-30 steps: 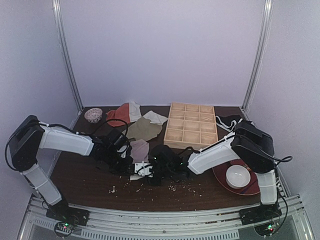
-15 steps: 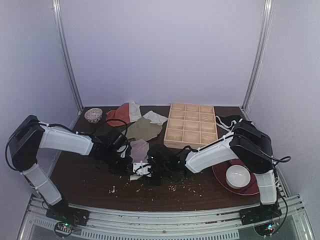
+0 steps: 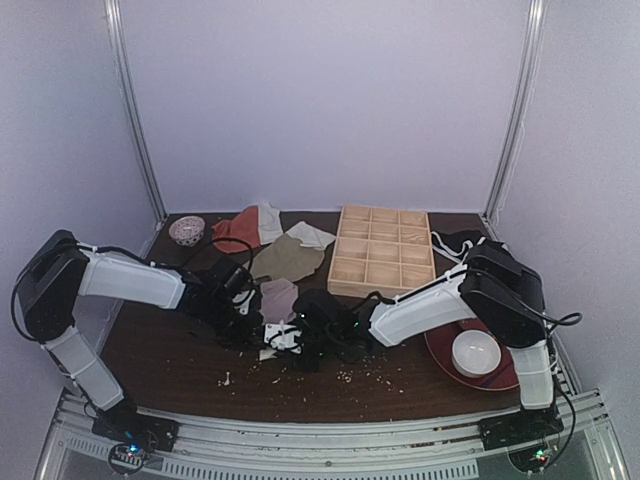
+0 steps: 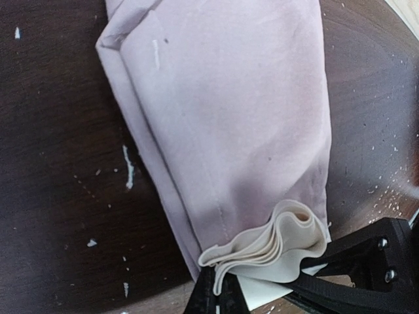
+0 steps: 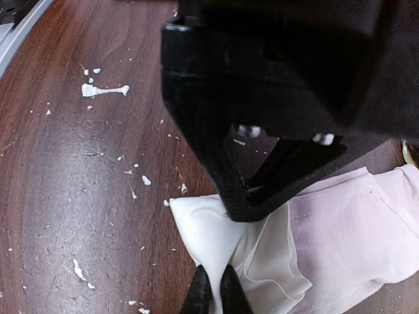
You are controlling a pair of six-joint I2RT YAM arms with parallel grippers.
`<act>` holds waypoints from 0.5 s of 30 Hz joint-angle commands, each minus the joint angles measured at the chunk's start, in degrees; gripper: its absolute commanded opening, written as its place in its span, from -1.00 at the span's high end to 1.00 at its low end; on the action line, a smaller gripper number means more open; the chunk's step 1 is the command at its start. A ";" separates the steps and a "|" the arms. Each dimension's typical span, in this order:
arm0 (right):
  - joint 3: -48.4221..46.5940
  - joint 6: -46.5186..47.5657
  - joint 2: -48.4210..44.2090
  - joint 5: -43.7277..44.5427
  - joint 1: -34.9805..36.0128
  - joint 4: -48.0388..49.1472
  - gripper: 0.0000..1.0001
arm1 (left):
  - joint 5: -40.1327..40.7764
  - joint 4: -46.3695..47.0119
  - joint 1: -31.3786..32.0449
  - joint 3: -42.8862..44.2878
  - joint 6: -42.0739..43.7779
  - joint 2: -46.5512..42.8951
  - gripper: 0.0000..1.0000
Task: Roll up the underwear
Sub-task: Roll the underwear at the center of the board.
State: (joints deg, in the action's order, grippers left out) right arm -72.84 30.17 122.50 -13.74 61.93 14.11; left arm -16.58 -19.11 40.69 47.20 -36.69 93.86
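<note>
The underwear lies folded into a long mauve-pink strip on the dark table, with its white waistband bunched into layers at the near end. My left gripper is shut on those waistband folds. My right gripper is shut on a stretched corner of the waistband, just beside the left gripper's black body. From above, the underwear runs away from both grippers, the left gripper and the right gripper meeting at its near end.
A wooden compartment tray stands behind and to the right. An olive cloth, an orange-red cloth and a small patterned bowl lie at the back. A red plate holding a white bowl sits at the right. White crumbs litter the table.
My right gripper has closed onto the waistband corner and shifted slightly left. The left gripper has stayed shut in place.
</note>
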 commanded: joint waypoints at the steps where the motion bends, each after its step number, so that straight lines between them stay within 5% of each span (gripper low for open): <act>1: 0.01 -4.69 -0.74 -2.63 0.03 -7.72 1.00 | -0.91 -2.32 -1.03 -0.60 0.70 -1.84 0.92; 11: -9.54 -18.01 -1.85 -13.65 0.14 -20.65 1.00 | -0.22 -9.32 -2.87 0.60 0.76 -10.34 0.76; 15: -9.25 -24.24 -2.15 -17.67 -0.35 -18.32 1.00 | 0.64 -11.43 -3.49 0.53 0.63 -13.91 0.73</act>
State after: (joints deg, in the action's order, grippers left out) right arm -81.71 14.26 122.13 -25.12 61.82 -2.13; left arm -16.75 -27.49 37.95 47.16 -36.42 83.40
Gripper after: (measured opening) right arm 0.019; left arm 0.130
